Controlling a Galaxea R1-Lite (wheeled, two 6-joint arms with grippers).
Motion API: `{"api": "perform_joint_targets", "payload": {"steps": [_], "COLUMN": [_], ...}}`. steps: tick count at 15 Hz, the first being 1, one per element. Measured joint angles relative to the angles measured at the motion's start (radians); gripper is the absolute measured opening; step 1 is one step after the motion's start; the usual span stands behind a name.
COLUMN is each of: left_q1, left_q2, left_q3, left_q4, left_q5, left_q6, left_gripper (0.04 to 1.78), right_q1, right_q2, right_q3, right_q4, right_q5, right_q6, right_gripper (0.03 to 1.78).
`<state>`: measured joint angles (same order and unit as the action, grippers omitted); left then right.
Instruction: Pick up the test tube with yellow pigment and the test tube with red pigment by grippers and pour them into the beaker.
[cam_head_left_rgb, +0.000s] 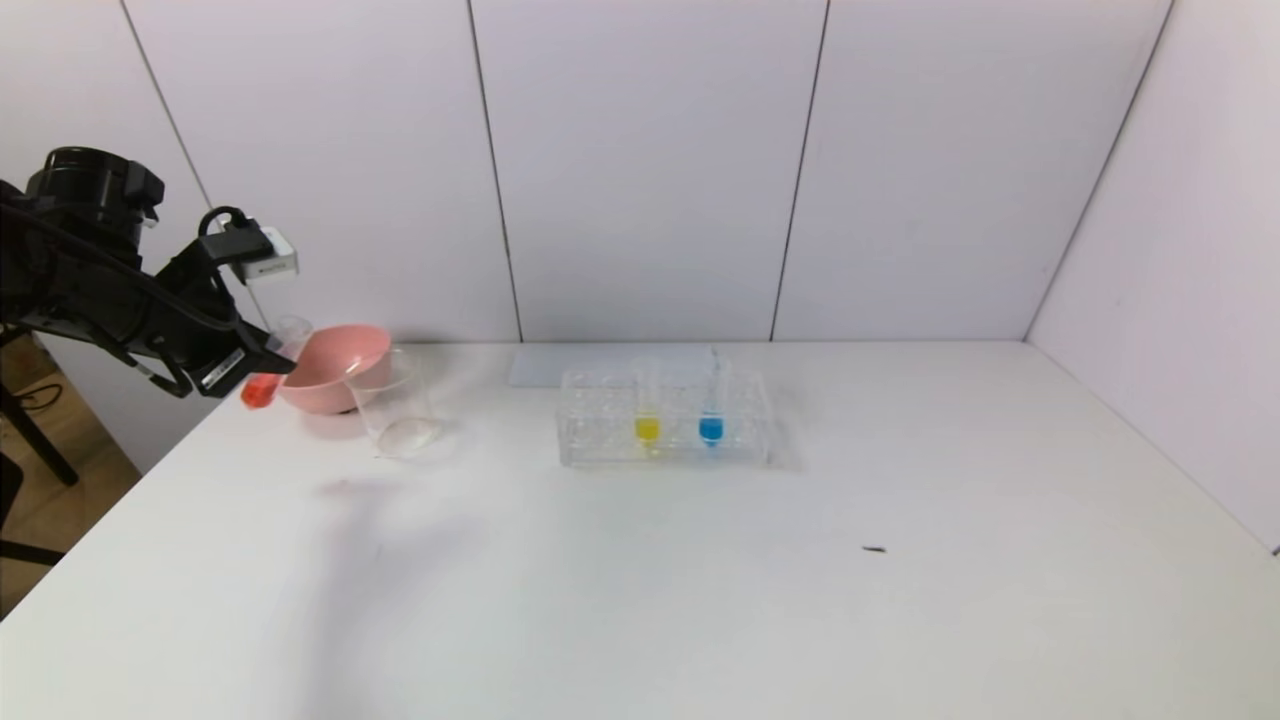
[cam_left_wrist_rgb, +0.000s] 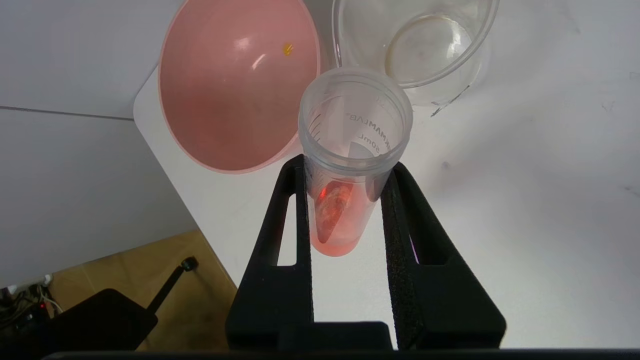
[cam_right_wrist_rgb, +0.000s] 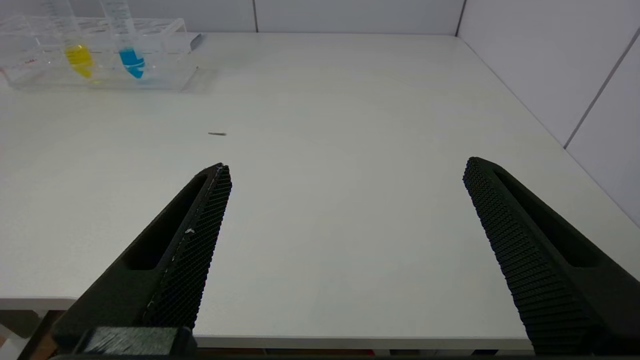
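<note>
My left gripper (cam_head_left_rgb: 258, 362) is shut on the test tube with red pigment (cam_head_left_rgb: 268, 372), held tilted above the table's left edge, left of the pink bowl. In the left wrist view the tube (cam_left_wrist_rgb: 345, 165) sits between the black fingers (cam_left_wrist_rgb: 300, 210), its open mouth toward the bowl and the beaker. The beaker (cam_head_left_rgb: 395, 408) stands right of the bowl, holding no colour; it also shows in the left wrist view (cam_left_wrist_rgb: 415, 45). The test tube with yellow pigment (cam_head_left_rgb: 647, 425) stands in the rack. My right gripper (cam_right_wrist_rgb: 347, 172) is open and empty at the table's front edge, out of the head view.
The pink bowl (cam_head_left_rgb: 335, 368) stands at the back left, close to the beaker's side. The clear tube rack (cam_head_left_rgb: 665, 420) at mid-table also holds a blue-tipped tube (cam_head_left_rgb: 711, 428). A small dark speck (cam_head_left_rgb: 874, 549) lies to the right. Walls close the back and right.
</note>
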<state>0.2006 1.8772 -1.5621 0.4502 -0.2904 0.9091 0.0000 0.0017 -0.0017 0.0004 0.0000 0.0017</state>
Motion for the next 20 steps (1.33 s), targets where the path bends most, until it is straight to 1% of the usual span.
{"api": "perform_joint_targets", "payload": {"steps": [8, 11, 16, 20], "left_q1": [-0.003, -0.008, -0.010, -0.010], "left_q2": [0.005, 0.004, 0.011, 0.024], "left_q3": [0.008, 0.020, 0.020, 0.008], "left_q4": [-0.002, -0.009, -0.013, -0.013], "left_q5": [0.011, 0.053, 0.088, 0.097], "left_q6": [0.003, 0.006, 0.032, 0.061], "left_gripper": [0.44, 0.44, 0.44, 0.44], "right_q1": [0.000, 0.000, 0.000, 0.000], "right_q2": [0.000, 0.000, 0.000, 0.000], "right_q3": [0.000, 0.000, 0.000, 0.000], "right_q4": [0.000, 0.000, 0.000, 0.000], "right_q5": [0.000, 0.000, 0.000, 0.000], "right_q6": [0.000, 0.000, 0.000, 0.000], "right_gripper": [1.70, 1.70, 1.70, 1.70]}}
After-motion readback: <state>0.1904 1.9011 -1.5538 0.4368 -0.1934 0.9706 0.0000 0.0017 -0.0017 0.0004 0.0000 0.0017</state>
